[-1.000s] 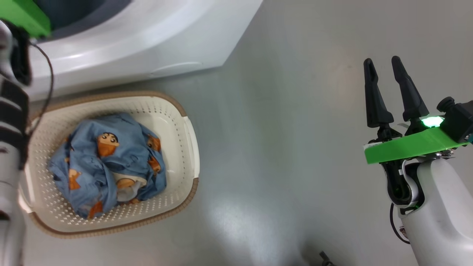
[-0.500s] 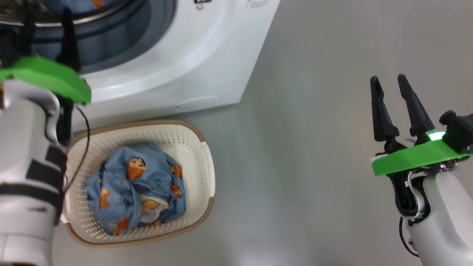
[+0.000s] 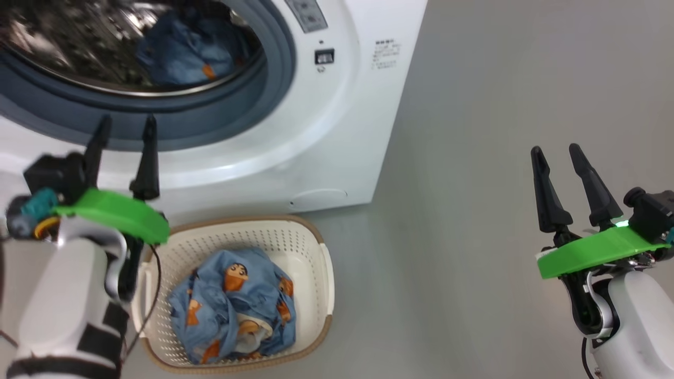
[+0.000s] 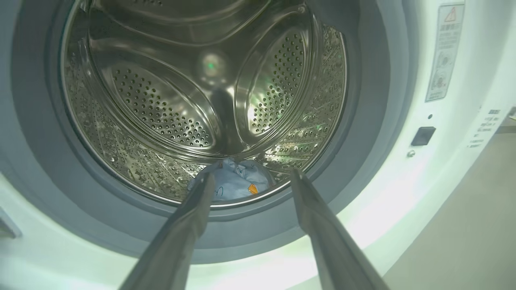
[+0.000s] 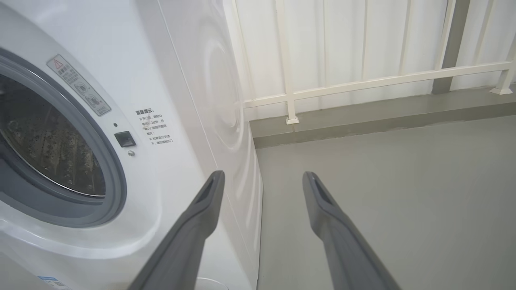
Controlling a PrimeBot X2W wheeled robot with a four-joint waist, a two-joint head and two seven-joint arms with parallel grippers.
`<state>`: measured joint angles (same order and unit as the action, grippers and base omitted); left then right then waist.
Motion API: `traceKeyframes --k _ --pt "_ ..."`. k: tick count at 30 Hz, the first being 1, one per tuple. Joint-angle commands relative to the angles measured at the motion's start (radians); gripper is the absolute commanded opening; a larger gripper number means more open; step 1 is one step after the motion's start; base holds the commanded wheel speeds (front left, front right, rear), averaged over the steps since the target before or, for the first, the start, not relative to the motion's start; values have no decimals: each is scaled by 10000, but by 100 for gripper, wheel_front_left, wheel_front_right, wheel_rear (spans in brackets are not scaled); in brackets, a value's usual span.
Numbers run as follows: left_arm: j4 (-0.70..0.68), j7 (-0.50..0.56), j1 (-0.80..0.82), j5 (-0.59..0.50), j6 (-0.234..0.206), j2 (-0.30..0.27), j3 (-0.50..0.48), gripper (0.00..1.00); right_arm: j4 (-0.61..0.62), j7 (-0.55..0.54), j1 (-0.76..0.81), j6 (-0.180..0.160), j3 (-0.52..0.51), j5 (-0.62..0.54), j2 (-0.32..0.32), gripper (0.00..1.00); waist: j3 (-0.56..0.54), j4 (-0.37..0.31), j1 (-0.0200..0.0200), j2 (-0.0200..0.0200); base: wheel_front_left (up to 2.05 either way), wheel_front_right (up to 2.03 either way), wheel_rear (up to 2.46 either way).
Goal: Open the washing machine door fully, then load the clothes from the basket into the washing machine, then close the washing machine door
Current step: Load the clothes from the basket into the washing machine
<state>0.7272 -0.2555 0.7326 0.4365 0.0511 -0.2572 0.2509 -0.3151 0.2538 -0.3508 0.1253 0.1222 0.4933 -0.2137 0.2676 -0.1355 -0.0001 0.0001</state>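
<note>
Steel, perforated and glinting, lines the drum [image 4: 201, 100] of the washing machine [image 3: 347, 131], whose mouth stands uncovered inside its grey seal [image 3: 263, 105]; one blue printed garment [image 4: 236, 183] lies at the drum's bottom, so loading looks partly done. The left claw [image 3: 128, 120] hovers just outside that mouth, fingers spread wide and holding nothing (a pose that would suit going down for the next pick); the right claw [image 3: 555, 149] is likewise spread and empty, held well apart over bare grey floor [image 3: 474, 210], probably parked so as not to crowd the working arm. The rest of the clothes [image 3: 234, 310] sit bundled in the cream basket [image 3: 247, 234], which stands on the floor just in front of the machine and beside the left forearm, near enough for a short carry. Little stands in the way; the basket's wall and brown rim must be cleared going down, the seal's lip going in; a thin dark cable [image 3: 152, 305] hanging from the left arm near the basket's edge might snag. A white railing [image 5: 363, 80] runs behind the machine, well clear.
</note>
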Motion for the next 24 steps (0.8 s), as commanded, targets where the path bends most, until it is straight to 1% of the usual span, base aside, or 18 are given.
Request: traceKeyframes --k 1,6,15,19,24 --pt "-514 -62 -383 -108 -65 -311 -404 100 172 80 197 54 162 104 -173 100 -671 422 1 -1 0 0 0" --pt "-1361 -62 -1392 -143 -194 -326 -636 100 118 80 381 54 126 163 -254 100 -1034 605 1 -1 0 0 0" --pt "-3061 -62 -2943 -163 -458 -488 -969 100 152 80 565 54 58 177 -397 100 -1326 827 1 -1 0 0 0" --pt "-3496 -62 -3466 -124 -551 -489 -1064 100 124 80 682 54 32 179 -427 100 -1499 899 1 -1 0 0 0" --pt "-4209 -62 -4291 -44 -782 -511 -1236 100 96 80 851 54 107 165 -468 100 -1706 931 1 -1 0 0 0"
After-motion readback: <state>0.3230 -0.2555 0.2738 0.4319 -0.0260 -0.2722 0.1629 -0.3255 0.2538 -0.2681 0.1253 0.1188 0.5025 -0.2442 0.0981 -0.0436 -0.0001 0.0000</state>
